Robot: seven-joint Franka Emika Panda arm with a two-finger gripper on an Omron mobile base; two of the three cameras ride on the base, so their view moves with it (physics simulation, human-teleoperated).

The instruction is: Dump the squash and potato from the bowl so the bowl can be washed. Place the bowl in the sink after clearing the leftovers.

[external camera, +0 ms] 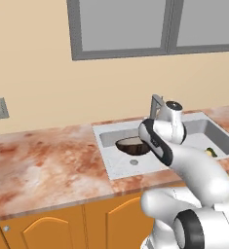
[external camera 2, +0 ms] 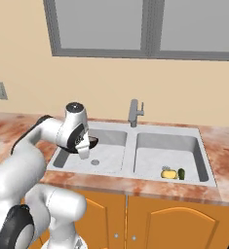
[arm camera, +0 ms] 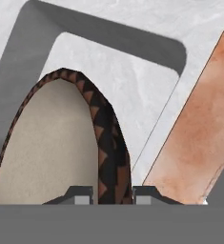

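gripper [arm camera: 112,196]: clamped on bowl rim, a finger on each side of the rim | bowl [external camera: 133,145]: held tilted above left basin of sink [external camera 2: 111,160], inside bare | potato [external camera 2: 168,173] + squash [external camera 2: 181,173]: touching, front of right basin, about midway between its side walls | faucet [external camera 2: 134,113]: behind the divider

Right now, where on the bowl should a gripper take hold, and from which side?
On the thin rim, one finger inside, one outside, coming from above. The gripper already straddles the bowl rim this way over the sink left basin; its walls are too wide to span.
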